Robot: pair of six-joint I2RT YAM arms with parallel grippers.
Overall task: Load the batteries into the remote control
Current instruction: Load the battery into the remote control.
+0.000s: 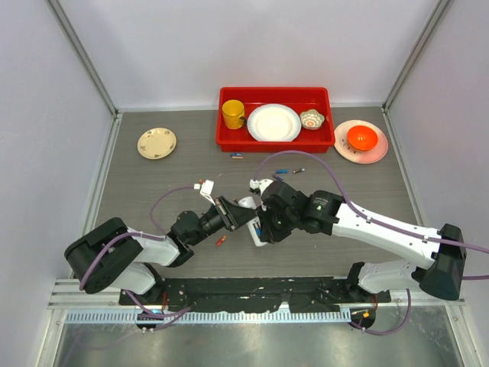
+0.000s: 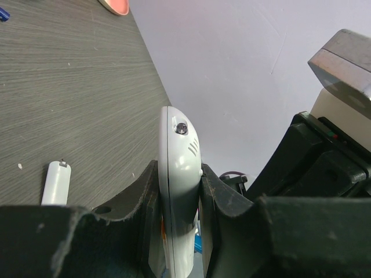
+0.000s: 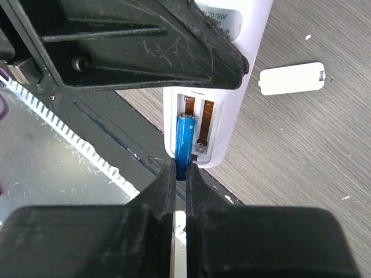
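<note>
While left gripper [image 2: 181, 172] clamps remote [image 2: 177, 139], right gripper [image 3: 180, 169], pinching blue battery [image 3: 185, 136], should press it flat into slot [image 3: 204, 124].

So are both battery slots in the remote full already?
No, only one blue battery is in the remote control's open back, and the slot beside it shows just a bare metal strip.

remote control [image 2: 177, 168]: glossy white plastic | table [image 2: 69, 87]: matt wood-grain | battery [image 3: 185, 143]: shiny blue
</note>
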